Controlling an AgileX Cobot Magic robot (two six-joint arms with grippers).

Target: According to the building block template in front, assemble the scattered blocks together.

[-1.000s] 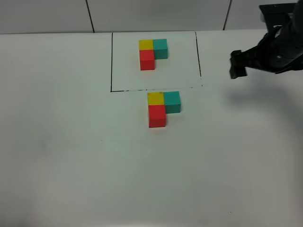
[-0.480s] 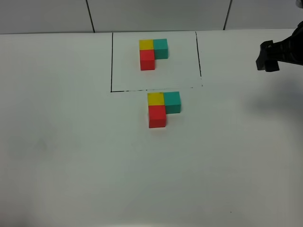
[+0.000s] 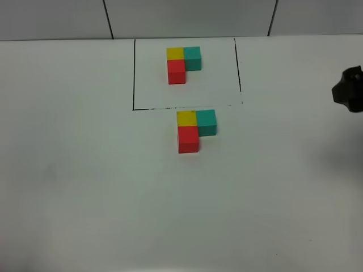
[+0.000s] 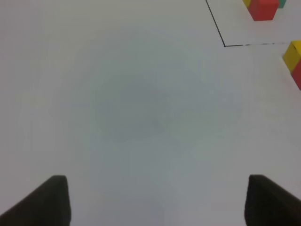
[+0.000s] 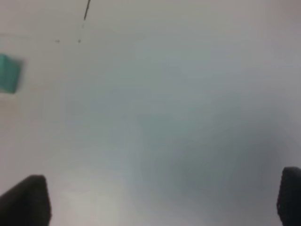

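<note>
The building block template (image 3: 182,64), a small yellow, teal-green and red L, sits inside the drawn black rectangle (image 3: 134,73). Just in front of the rectangle, the scattered blocks stand joined in the same L: yellow cube (image 3: 186,118), teal-green cube (image 3: 206,121) to its right, red cube (image 3: 188,139) in front of the yellow one. My right gripper (image 3: 349,90) is at the far right edge, well away from them; its wrist view (image 5: 160,197) shows it open and empty, with the teal-green cube (image 5: 8,73) blurred at the edge. My left gripper (image 4: 157,202) is open and empty over bare table.
The white table (image 3: 85,187) carries nothing else. A wall with dark seams (image 3: 108,20) runs along the back. In the left wrist view a corner of the rectangle (image 4: 225,45), the template's red cube (image 4: 262,9) and the yellow cube (image 4: 293,54) show far off.
My right gripper has pulled away to the right, from beside the rectangle to the edge of the view. The blocks have not moved.
</note>
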